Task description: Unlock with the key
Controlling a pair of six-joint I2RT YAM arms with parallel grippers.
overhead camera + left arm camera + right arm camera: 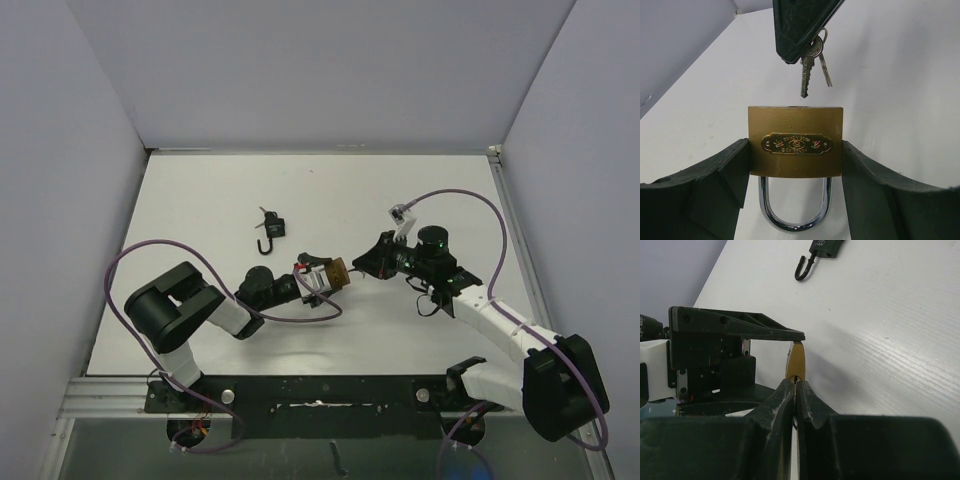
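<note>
The brass padlock (795,140), near the middle of the table (200,190), bears an embossed plate with upside-down lettering too fine to read. Its steel shackle points toward the left gripper (795,167), whose fingers clamp the lock's sides. The key (806,75) hangs just above the lock's top, its head showing at the tips of the closed right gripper (795,390). A black padlock (270,228) lies well apart.

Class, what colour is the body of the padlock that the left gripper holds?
The padlock is brass gold, its shackle silver; clearest in the left wrist view.
</note>
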